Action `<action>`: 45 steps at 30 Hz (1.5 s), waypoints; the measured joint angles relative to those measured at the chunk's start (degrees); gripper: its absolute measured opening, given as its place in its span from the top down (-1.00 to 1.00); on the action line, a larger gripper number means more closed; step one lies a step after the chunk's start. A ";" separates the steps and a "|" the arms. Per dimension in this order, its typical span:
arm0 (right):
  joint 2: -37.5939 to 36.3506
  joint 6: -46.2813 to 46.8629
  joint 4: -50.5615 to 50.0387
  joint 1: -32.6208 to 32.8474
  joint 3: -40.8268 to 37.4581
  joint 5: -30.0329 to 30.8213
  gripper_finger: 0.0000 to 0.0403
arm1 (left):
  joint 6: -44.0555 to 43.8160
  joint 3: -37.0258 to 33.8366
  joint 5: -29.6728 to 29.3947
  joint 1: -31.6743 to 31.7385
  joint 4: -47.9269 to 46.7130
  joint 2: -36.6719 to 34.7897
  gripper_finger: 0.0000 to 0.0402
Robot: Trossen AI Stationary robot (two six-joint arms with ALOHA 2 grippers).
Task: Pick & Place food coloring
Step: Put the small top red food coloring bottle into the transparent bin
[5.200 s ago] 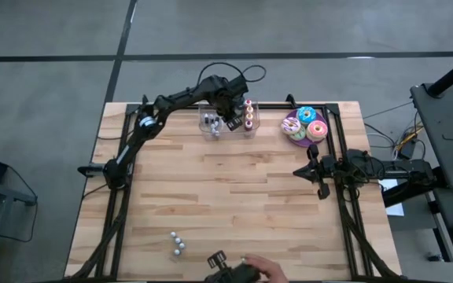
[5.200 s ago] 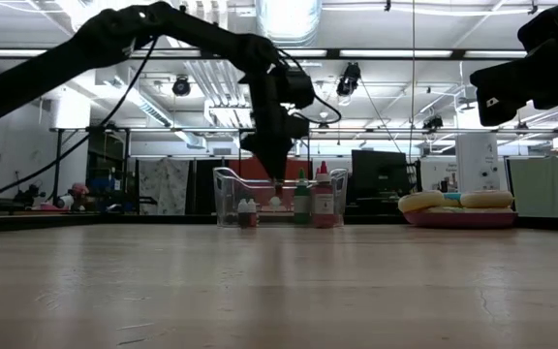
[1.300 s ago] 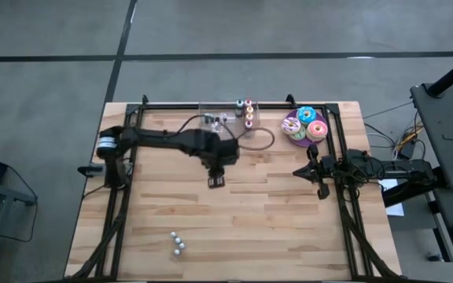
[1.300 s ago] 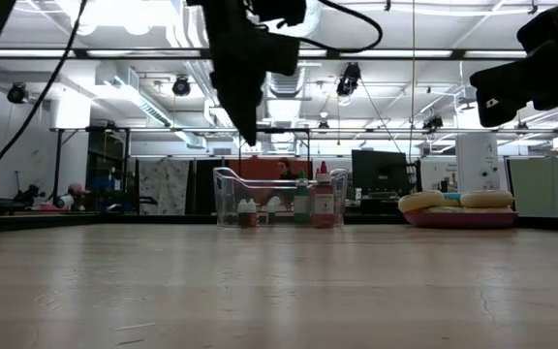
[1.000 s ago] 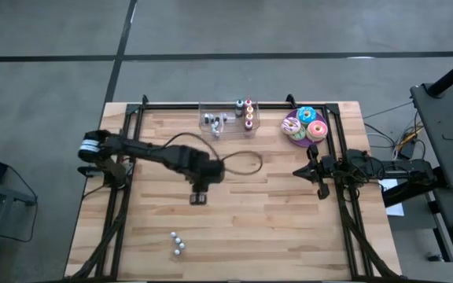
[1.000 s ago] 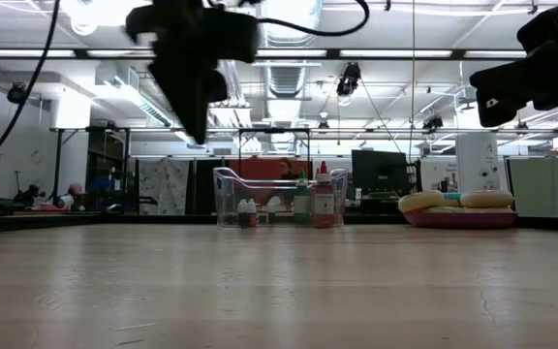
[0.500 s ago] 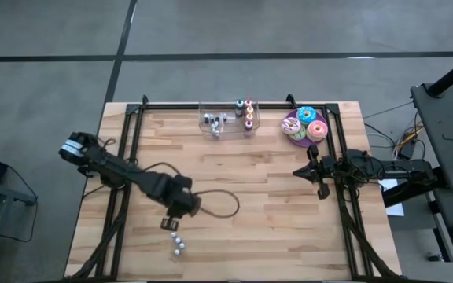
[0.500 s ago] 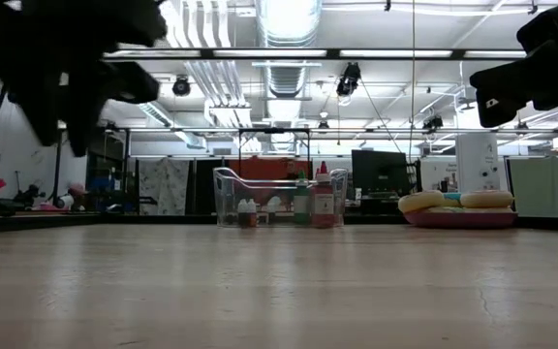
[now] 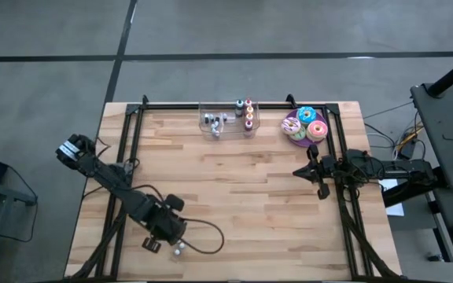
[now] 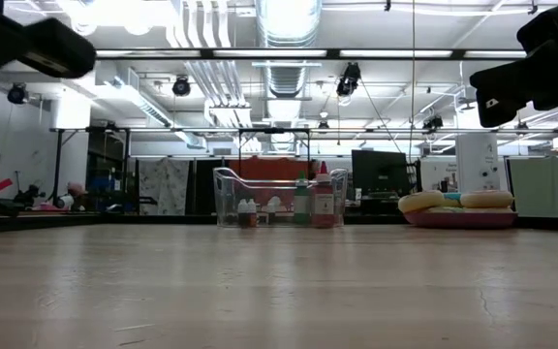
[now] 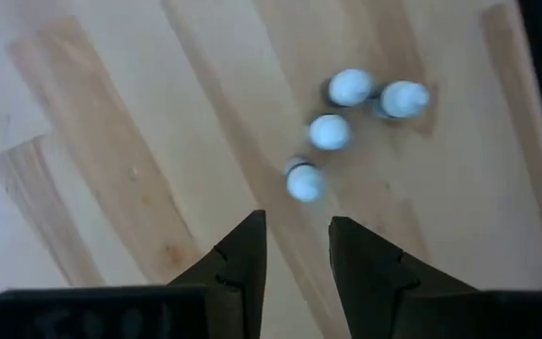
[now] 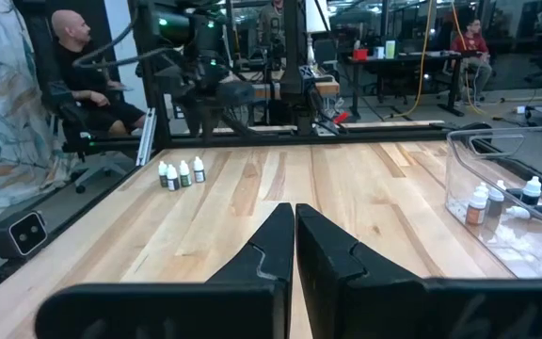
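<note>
At the near left of the table, we find the left gripper [image 11: 296,226] hanging over a group of four tiny white-capped bottles [image 11: 328,132], its fingers apart, with only bare wood showing between them. We judge the step to be a descent onto this group, whether to pick or to set down we cannot tell. The next move calls for centring the jaws on one bottle only, since the four stand close together and a neighbour could easily be tipped. The food coloring [image 9: 247,114] with coloured caps stands upright in the clear bin [image 10: 223,194] at the far edge, well apart from the left gripper. That bin also holds a few smaller bottles at its other end. Beside the bin, a plate [image 9: 291,130] carries frosted doughnuts [image 9: 311,122]. The right gripper [image 12: 294,226] waits at the right edge of the table, fingers pressed together on nothing.
</note>
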 joint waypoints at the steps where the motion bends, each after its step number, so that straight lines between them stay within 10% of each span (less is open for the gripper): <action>1: 0.00 0.00 0.00 0.00 0.00 0.00 0.96 | 0.00 0.22 -0.01 -0.49 0.00 0.00 0.55; 45: 0.02 0.00 0.00 0.02 0.00 -0.02 0.96 | -1.73 -3.14 -2.36 -3.32 7.40 7.07 0.55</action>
